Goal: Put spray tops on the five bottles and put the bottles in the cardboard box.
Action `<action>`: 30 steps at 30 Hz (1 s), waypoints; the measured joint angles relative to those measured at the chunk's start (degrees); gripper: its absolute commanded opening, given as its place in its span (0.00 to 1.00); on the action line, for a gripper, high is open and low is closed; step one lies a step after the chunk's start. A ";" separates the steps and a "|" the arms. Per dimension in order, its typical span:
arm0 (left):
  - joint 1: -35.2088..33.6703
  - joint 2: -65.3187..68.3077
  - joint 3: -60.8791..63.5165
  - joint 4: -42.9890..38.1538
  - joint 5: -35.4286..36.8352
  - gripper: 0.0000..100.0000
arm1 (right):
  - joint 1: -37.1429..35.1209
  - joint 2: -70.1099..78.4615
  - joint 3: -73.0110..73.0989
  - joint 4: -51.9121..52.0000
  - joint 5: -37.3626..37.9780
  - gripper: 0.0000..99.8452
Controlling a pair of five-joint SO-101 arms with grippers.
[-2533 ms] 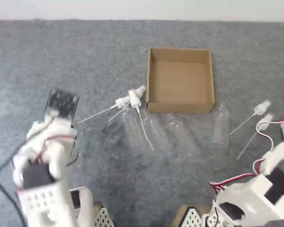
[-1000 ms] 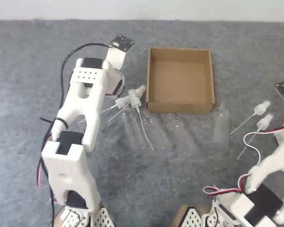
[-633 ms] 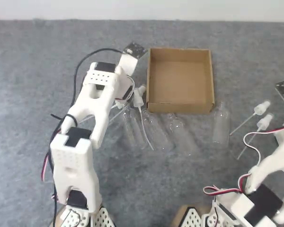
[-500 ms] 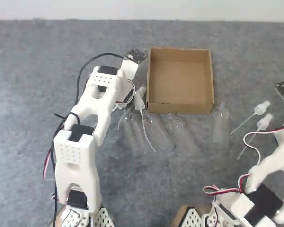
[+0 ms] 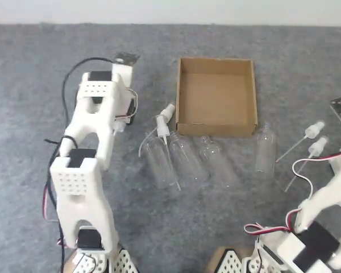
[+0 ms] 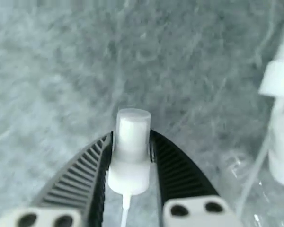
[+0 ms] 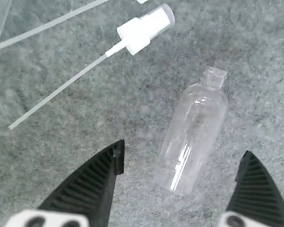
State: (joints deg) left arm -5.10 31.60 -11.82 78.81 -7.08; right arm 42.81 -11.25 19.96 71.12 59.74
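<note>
Grey carpet (image 5: 34, 85) is the work surface, with a pale wall (image 5: 170, 11) behind. The left gripper (image 6: 130, 136) pinches a spray top (image 6: 131, 165) by its head, tube trailing, beside the box (image 5: 216, 130) but apart from it. The right gripper (image 7: 183, 150) hangs spread wide over a bottle (image 7: 191, 127) lying flat. The tube probably needs lining up with a bottle neck before any push, and the right gripper should likely steady that bottle, since it may roll on carpet.

Grey carpet (image 5: 34, 68), brown cardboard box (image 5: 216, 129), white spray top (image 6: 131, 142) — clear bottle (image 7: 191, 132).
</note>
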 measured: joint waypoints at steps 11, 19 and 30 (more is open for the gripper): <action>0.97 -37.89 37.71 -10.37 0.35 0.01 | -1.49 0.00 1.67 0.00 0.00 0.34; 1.32 -54.51 57.49 -14.24 0.70 0.01 | -2.99 0.00 3.08 0.00 0.00 0.34; 2.73 -55.47 70.24 -30.68 4.04 0.01 | -5.80 0.00 4.92 0.00 0.09 0.34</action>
State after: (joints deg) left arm -2.37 -23.87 58.42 48.13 -3.03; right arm 37.01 -11.25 24.88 71.12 59.82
